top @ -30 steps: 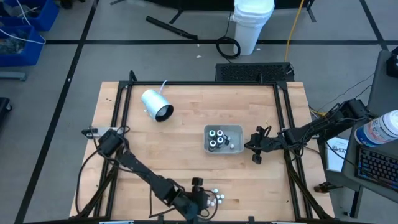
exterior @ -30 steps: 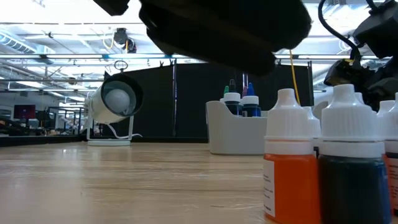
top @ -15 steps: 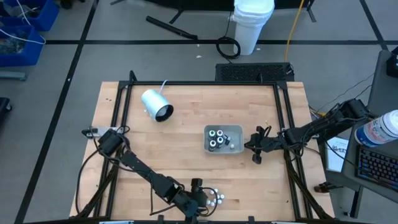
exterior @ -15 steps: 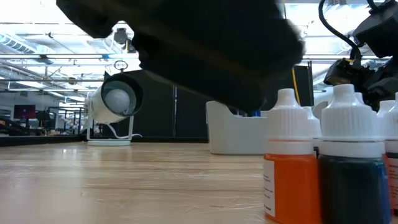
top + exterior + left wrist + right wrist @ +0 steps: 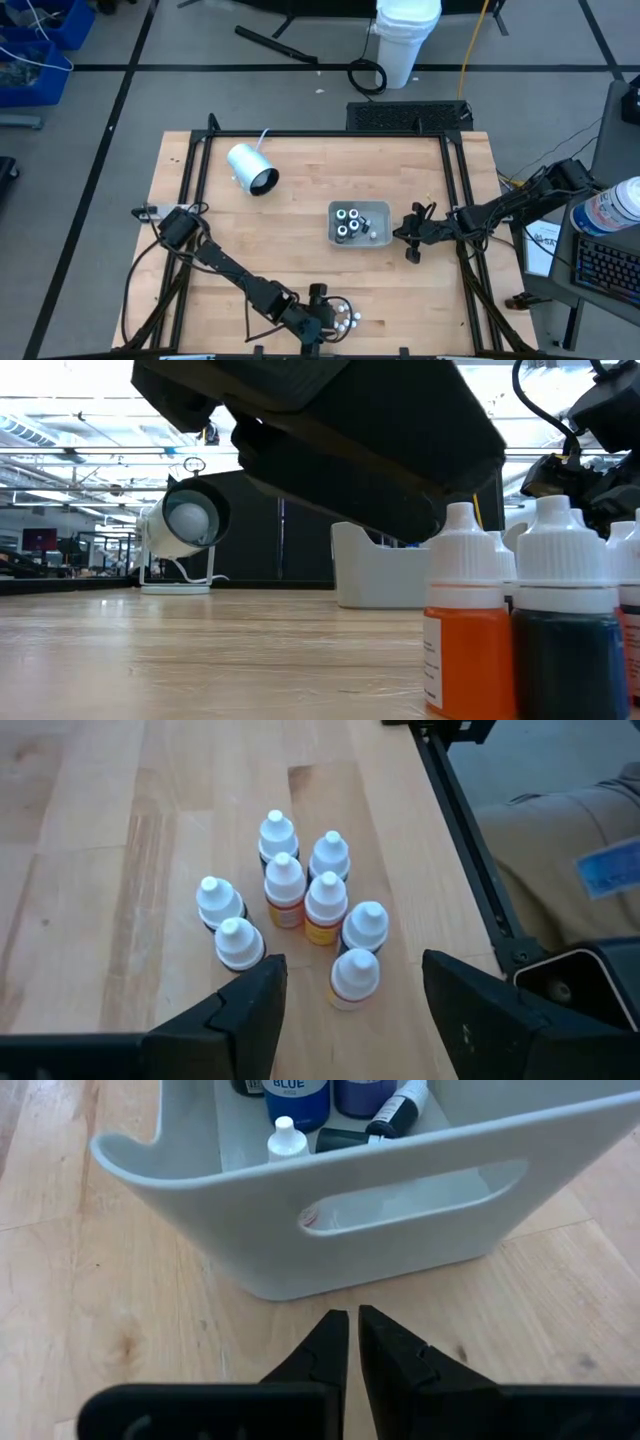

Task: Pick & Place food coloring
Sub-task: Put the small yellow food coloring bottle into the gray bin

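Note:
Several food coloring bottles (image 5: 300, 910) with white caps stand upright in a tight cluster on the wooden table near its front edge (image 5: 348, 319). In the low view an orange one (image 5: 463, 620) and a dark one (image 5: 567, 622) stand closest. My left gripper (image 5: 355, 1000) is open, slanting down just short of the cluster. The nearest bottle (image 5: 354, 976) stands between the two fingertips, apart from both. More bottles stand in the grey tray (image 5: 358, 222). My right gripper (image 5: 352, 1330) is shut, just off the tray's right wall (image 5: 400, 1210).
A big white cylinder (image 5: 252, 168) lies at the table's far left. A black frame rail (image 5: 470, 870) runs along the table edge beside the cluster. Bare wood lies between the cluster and the tray (image 5: 385, 570).
My left gripper has come down a little over the bottles by the front edge and has turned slightly. The bottles have stayed where they were.

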Motion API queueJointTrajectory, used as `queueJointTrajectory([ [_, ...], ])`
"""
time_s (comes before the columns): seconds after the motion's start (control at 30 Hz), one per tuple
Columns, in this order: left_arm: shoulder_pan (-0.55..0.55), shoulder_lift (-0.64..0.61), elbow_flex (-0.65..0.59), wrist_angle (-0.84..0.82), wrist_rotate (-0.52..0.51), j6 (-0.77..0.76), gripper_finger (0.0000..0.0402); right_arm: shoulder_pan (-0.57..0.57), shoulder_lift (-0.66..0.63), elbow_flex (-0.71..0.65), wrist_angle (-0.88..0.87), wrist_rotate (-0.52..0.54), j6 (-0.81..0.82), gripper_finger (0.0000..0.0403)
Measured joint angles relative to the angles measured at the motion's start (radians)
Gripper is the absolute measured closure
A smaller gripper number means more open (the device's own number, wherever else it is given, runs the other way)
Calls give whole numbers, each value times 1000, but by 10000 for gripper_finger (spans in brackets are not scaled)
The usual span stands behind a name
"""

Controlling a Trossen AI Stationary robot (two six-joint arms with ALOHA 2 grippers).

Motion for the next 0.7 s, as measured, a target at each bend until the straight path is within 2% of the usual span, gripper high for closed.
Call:
queueJointTrajectory([
  [0.27, 9, 21, 2, 39, 1, 13, 165, 0, 0, 0, 27, 3, -10, 380],
  [0.37, 20, 49, 1, 64, 43, 31, 165, 0, 0, 0, 38, 3, -16, 380],
  [0.7, 27, 53, 2, 48, 53, 33, 165, 0, 1, -1, 37, 3, -23, 380],
])
